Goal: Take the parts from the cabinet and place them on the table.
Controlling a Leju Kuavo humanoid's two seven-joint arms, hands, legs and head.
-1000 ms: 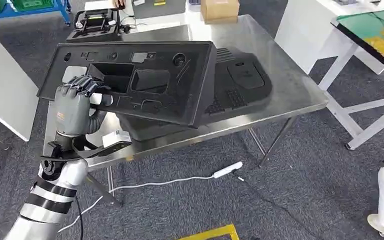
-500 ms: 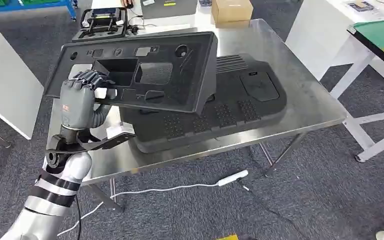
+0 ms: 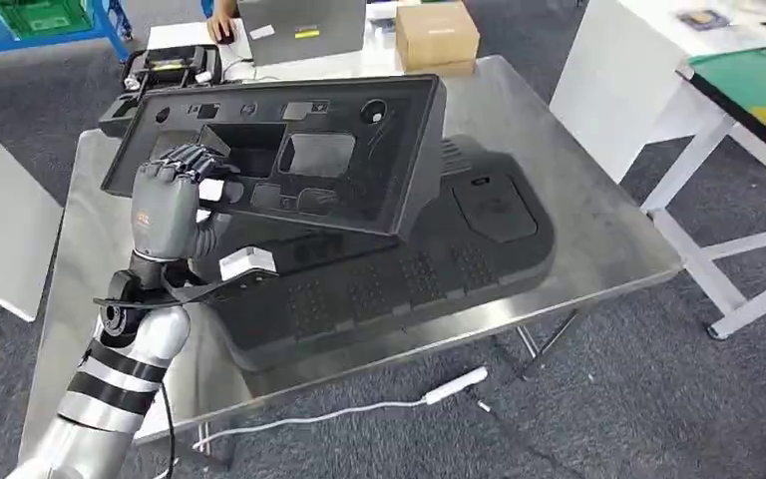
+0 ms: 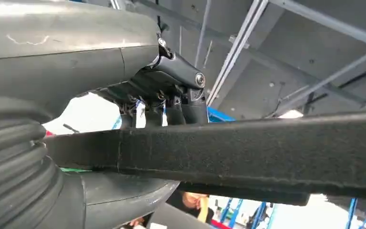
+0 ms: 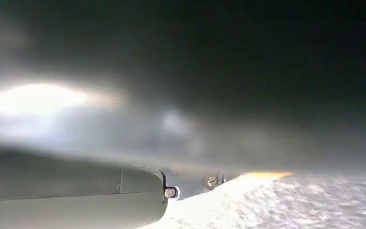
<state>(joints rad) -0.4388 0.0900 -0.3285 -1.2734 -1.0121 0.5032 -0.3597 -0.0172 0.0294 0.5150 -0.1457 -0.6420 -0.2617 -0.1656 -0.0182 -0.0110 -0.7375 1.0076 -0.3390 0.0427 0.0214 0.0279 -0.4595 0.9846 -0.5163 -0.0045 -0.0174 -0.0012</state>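
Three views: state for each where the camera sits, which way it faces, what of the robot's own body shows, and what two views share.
Head view: high on the body, facing forward and down at the steel table; silver left arm and left hand gripping the black panel above a second black part.
Left wrist view: behind the left hand, facing up at the ceiling past the panel's edge.
Right wrist view: blurred and dark; a grey piece of the right hand shows.
Shared: head and left wrist views both show the gripped panel.

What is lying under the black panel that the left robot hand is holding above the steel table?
Under the held black panel, gripped by the left robot hand, a second black part lies flat on the steel table. Its far-left portion is covered by the panel.
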